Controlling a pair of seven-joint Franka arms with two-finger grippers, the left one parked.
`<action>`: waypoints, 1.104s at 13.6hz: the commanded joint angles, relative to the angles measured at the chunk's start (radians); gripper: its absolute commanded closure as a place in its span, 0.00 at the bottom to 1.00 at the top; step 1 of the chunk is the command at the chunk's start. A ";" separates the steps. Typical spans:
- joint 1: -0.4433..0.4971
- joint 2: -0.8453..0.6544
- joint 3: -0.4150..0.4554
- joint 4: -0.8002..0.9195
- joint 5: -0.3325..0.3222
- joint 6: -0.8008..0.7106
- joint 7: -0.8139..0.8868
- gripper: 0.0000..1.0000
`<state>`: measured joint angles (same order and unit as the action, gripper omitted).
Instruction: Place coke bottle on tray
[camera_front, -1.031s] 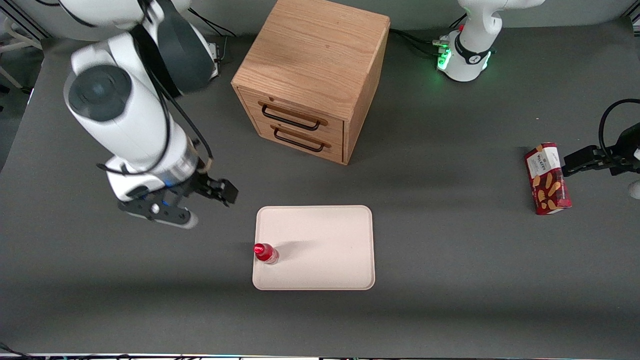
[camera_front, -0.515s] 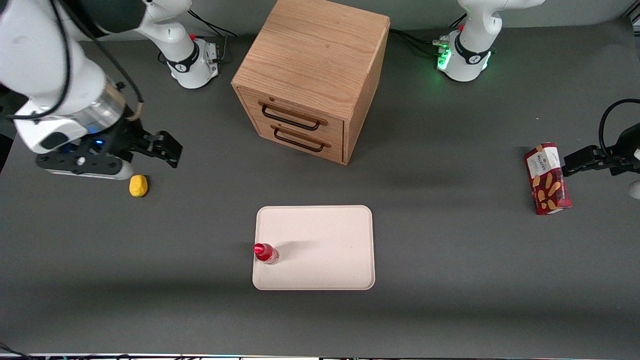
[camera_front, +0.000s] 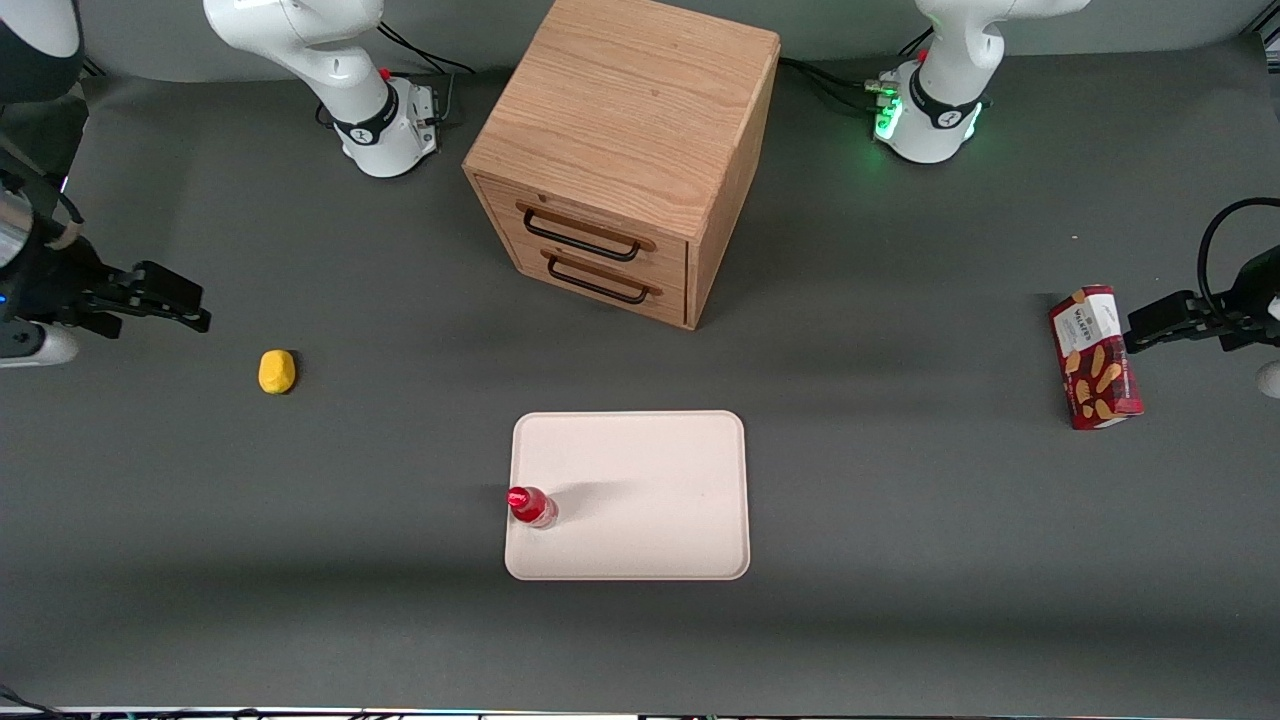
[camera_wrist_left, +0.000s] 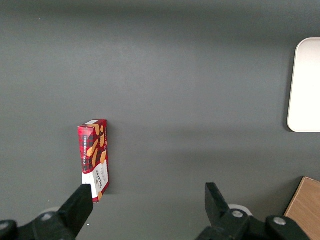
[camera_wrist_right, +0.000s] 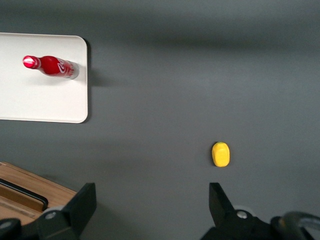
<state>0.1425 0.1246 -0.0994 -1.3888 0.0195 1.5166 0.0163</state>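
— Where is the hand (camera_front: 190, 308) being held, and how is the arm being posed?

— It is being held above the desk (camera_front: 900, 500) at the working arm's end, with the wrist being held so that the fingers (camera_front: 160, 285) are being pointed straight down toward the desk. In the right wrist view the two fingers (camera_wrist_right: 82, 202) are being shown spread wide apart, with nothing being gripped between them.

— What is being seen closest to the hand?

— A yellow lump (camera_front: 277, 371) is being seen lying on the desk near the hand, a little nearer to the front camera than the fingertips and apart from them. In the right wrist view the lump (camera_wrist_right: 220, 154) is being shown just beside one finger's tip, without being touched.

— And the coke bottle?

— The coke bottle (camera_front: 531, 506) is being carried by the tray (camera_front: 650, 480), well apart from the hand. It is being seen upright, just inside the tray's rim on the edge that is being turned toward the hand; the right wrist view is showing the bottle (camera_wrist_right: 50, 66) the same way, on the tray (camera_wrist_right: 45, 100) near a rounded corner.

— Anything else being shown?

— A wooden drawer cabinet (camera_front: 625, 150) is being seen farther from the front camera than the tray, and a red snack box (camera_front: 1094, 357) is lying toward the parked arm's end, farthest from the hand.
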 joint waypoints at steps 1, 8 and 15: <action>-0.041 -0.115 -0.011 -0.186 0.020 0.106 -0.079 0.00; -0.113 -0.076 0.010 -0.093 0.011 0.071 -0.122 0.00; -0.092 -0.077 0.010 -0.088 0.013 0.063 -0.062 0.00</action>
<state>0.0477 0.0436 -0.0860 -1.5015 0.0199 1.5945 -0.0514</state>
